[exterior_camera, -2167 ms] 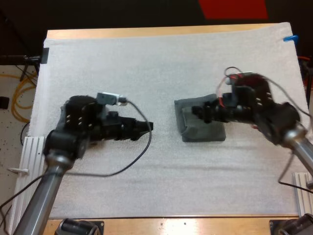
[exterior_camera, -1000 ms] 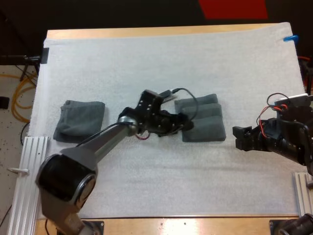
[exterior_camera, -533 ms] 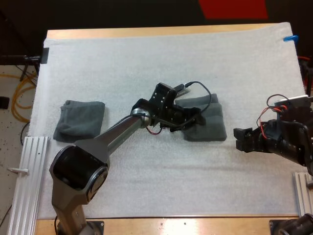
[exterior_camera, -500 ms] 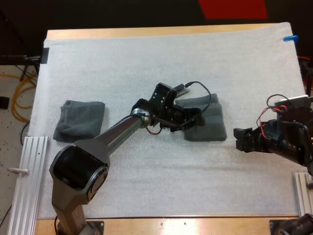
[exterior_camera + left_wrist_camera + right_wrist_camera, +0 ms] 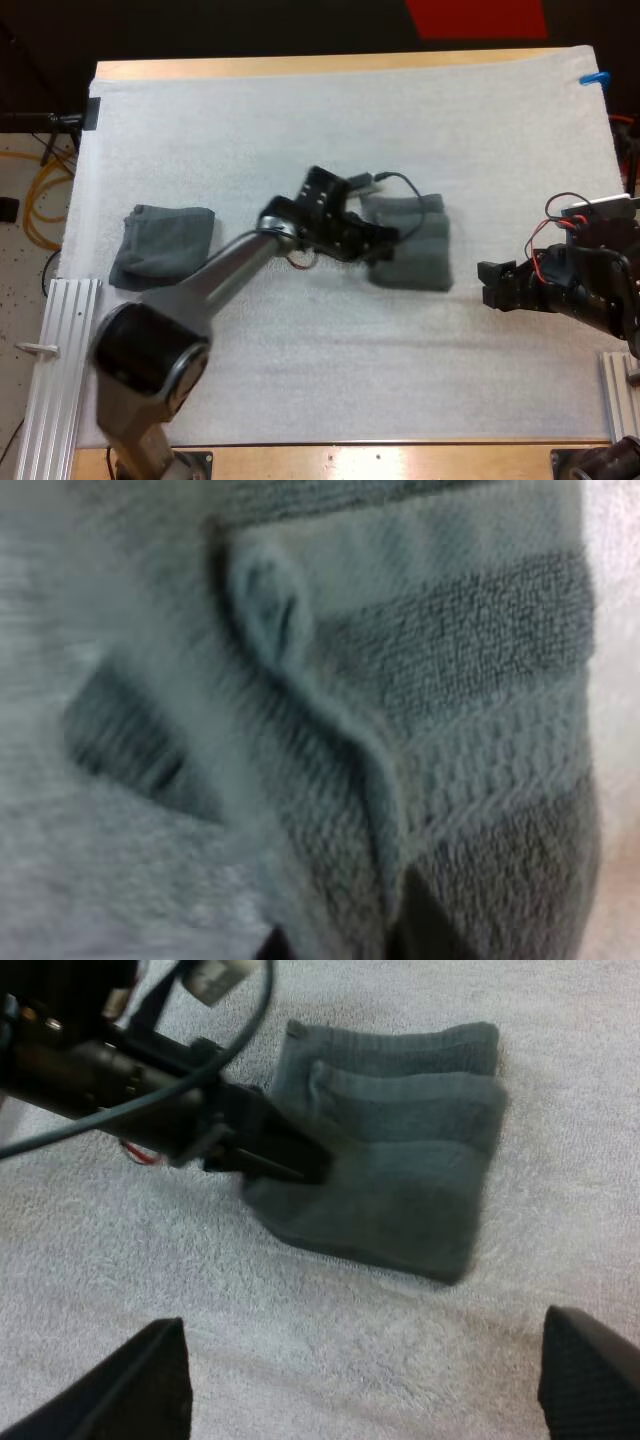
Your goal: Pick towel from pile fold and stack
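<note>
Leftward by a little since half a second ago, the grey-green towel [image 5: 412, 248] has slid across the white mat [image 5: 300, 120] of the worktop, drawn along by the left jaws as they pulled back. Well to the left of those jaws lies a second towel [image 5: 165, 245], folded and flat, touched by nothing. The left jaws are at the grey-green towel's near-left edge and, as far as the left wrist view lets me judge, pinch a raised ridge of its cloth between their dark tips. The towel itself lies between the two pairs of jaws, folded in three overlapping layers, its far part on the mat. The right jaws hover apart from it, near its right side, spread wide with nothing between them. I judge the towel light, soft and limp: it will sag and its layers may slip open if lifted by one layer only. The best hold is at the folded edge, through all layers at once; the terry should not slip, but it drags on the mat.
</note>
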Action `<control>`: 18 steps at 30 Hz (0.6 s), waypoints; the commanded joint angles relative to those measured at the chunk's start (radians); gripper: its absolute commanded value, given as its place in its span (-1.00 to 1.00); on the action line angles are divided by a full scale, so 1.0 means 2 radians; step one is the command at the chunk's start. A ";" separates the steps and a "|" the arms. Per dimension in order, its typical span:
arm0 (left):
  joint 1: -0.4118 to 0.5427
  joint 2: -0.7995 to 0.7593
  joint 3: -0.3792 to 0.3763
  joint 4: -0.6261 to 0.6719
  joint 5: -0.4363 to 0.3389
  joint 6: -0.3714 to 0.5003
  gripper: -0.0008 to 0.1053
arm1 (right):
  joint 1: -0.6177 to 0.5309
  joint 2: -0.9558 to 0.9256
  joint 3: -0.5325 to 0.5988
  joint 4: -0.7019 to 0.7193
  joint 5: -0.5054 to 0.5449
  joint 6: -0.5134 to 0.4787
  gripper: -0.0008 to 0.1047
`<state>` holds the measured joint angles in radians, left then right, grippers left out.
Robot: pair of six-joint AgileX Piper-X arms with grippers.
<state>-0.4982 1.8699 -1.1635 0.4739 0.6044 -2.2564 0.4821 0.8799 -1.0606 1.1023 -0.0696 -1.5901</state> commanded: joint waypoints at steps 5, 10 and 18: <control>0.066 -0.074 -0.003 0.111 -0.040 0.141 -0.99 | 0.000 0.000 -0.003 -0.031 -0.029 0.017 0.33; 0.152 -0.132 -0.003 0.222 -0.110 0.251 -0.99 | 0.000 0.001 -0.003 -0.068 -0.034 0.023 0.33; 0.263 -0.196 -0.003 0.266 -0.129 0.275 -0.99 | 0.000 0.001 0.005 -0.070 -0.039 0.023 0.33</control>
<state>0.0196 1.4910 -1.1635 0.9944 0.3538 -1.7145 0.4821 0.8825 -1.0518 0.9686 -0.1379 -1.5481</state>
